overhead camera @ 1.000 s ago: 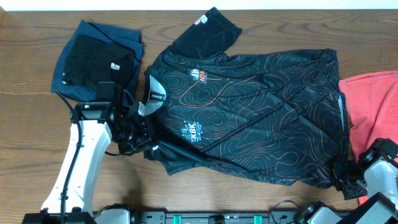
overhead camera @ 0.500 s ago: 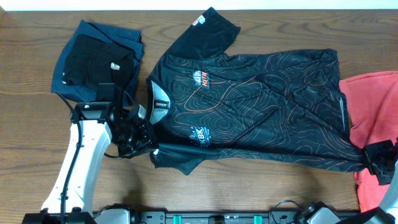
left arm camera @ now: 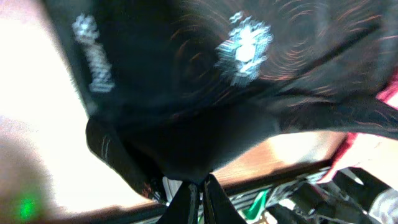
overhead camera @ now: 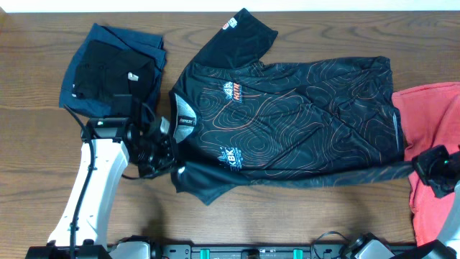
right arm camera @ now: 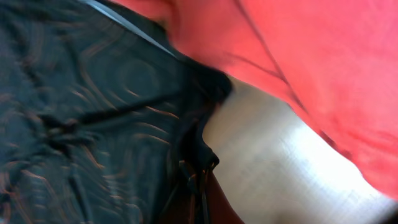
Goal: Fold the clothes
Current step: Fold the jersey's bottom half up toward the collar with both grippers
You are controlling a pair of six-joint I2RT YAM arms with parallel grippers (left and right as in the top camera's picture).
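Dark wood table [overhead camera: 287,216]; left gripper [overhead camera: 171,167], right gripper [overhead camera: 422,170] both clamped on jersey [overhead camera: 302,122] edge.

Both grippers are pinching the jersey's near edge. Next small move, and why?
Probably carry both grippers together toward the far side of the table, drawing that edge over the jersey. The left gripper is shut on the near sleeve end and the right gripper on the hem corner beside the red T-shirt. The edge hangs raised between them, with the fold only partway across.

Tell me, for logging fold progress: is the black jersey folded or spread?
Mid-fold: the jersey lies mostly spread, its near edge lifted, pinched by the left gripper and right gripper.
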